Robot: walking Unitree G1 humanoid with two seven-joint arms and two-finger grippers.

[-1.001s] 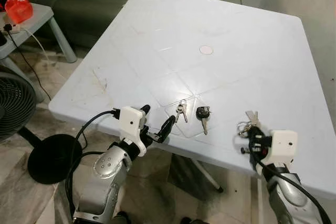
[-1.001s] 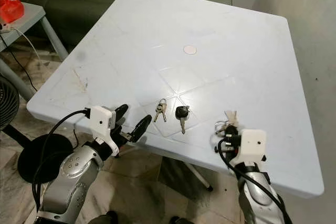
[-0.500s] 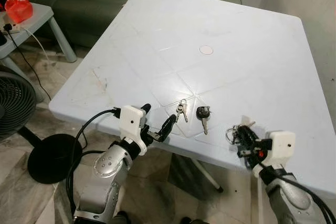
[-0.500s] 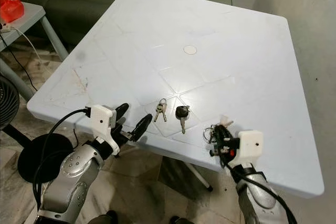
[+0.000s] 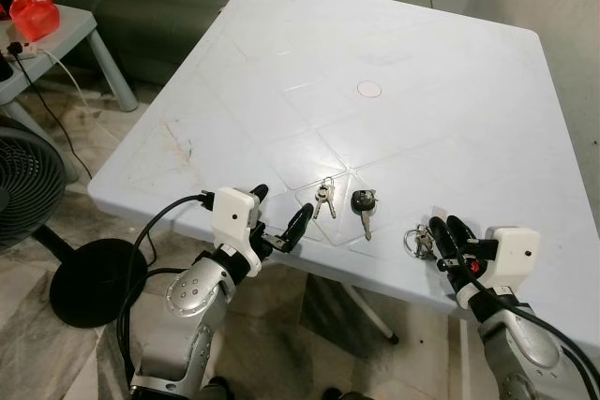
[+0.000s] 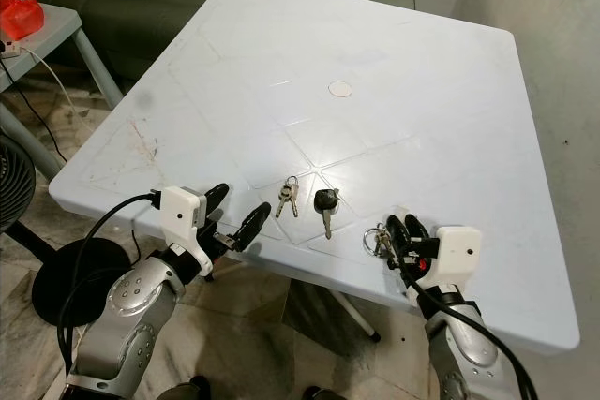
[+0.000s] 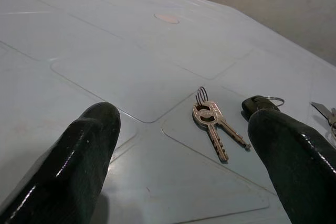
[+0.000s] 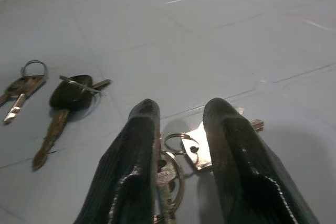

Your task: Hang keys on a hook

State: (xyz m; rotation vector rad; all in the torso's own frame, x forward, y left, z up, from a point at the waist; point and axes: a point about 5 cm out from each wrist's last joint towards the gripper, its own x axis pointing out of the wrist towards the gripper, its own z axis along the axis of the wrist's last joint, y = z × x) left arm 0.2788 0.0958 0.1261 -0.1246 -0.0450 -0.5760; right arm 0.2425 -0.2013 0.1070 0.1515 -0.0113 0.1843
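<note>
The right gripper is sitting low at the near edge of the white table, its two black fingers standing a little apart with a bunch of keys lying between them. The rings and a flat silver blade are showing in the gap between the fingers (whether the fingers are pinching the bunch or just straddling it, I cannot tell). The bunch is resting on the tabletop right at the fingertips.

Off to that gripper's left, a black-headed key is lying flat on the table, and just beyond it a small pair of brass keys on a ring.

The left gripper is hovering at the table's near edge with its fingers spread wide and holding nothing. The pair of brass keys is lying ahead of it, just past the fingertips, with the black-headed key a bit further to its right.

Further out from both grippers, a small round pale disc is sitting near the table's middle.
</note>
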